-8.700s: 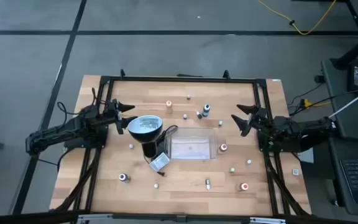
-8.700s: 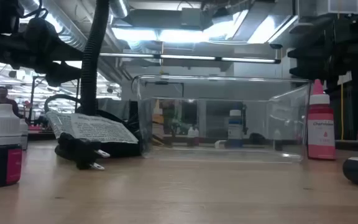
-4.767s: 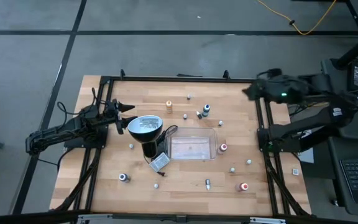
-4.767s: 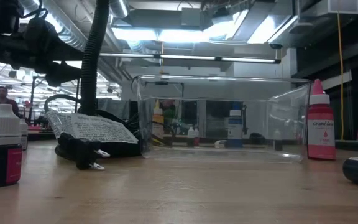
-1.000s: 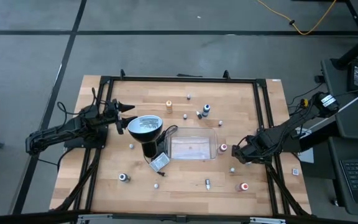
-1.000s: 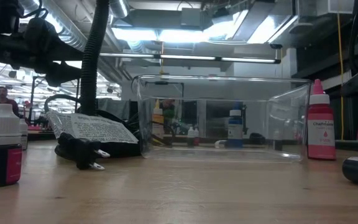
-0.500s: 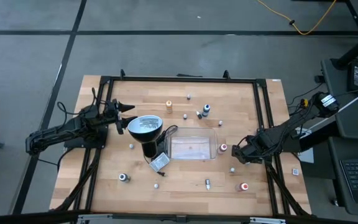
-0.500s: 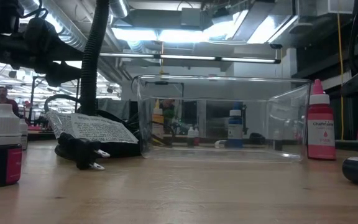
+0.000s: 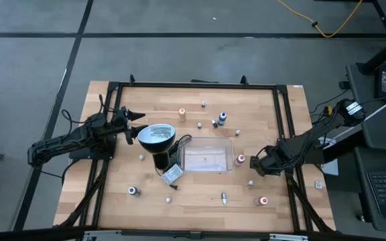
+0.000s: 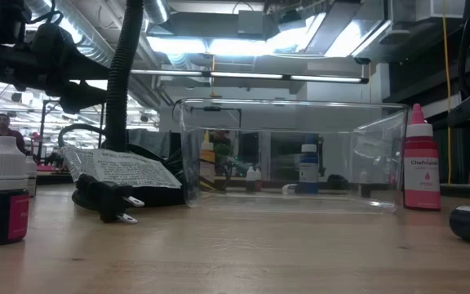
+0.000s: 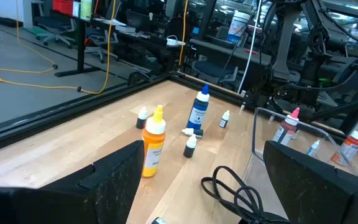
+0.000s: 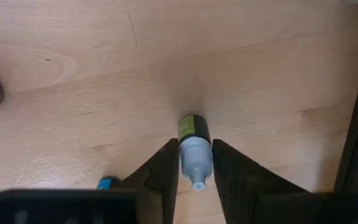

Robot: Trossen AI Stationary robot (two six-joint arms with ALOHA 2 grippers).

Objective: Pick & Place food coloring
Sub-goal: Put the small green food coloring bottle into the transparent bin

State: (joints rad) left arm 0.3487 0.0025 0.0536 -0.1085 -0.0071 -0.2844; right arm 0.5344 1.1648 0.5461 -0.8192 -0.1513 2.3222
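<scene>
Now the right tool (image 12: pixel 195 163), low over the surface (image 9: pixel 200 194) at the right of the high frame beside the clear tray (image 9: pixel 206 158), has narrowed from wide a second ago until its fingers (image 12: pixel 164 163) pinch a tiny dark bottle (image 12: pixel 194 140) by its pale cap, at the centre of the right wrist frame. I judge the first pick made, lift and carry to the tray remaining. The left tool (image 9: pixel 135 124), wide and empty, waits at middle left beside the lamp (image 9: pixel 155 138).
</scene>
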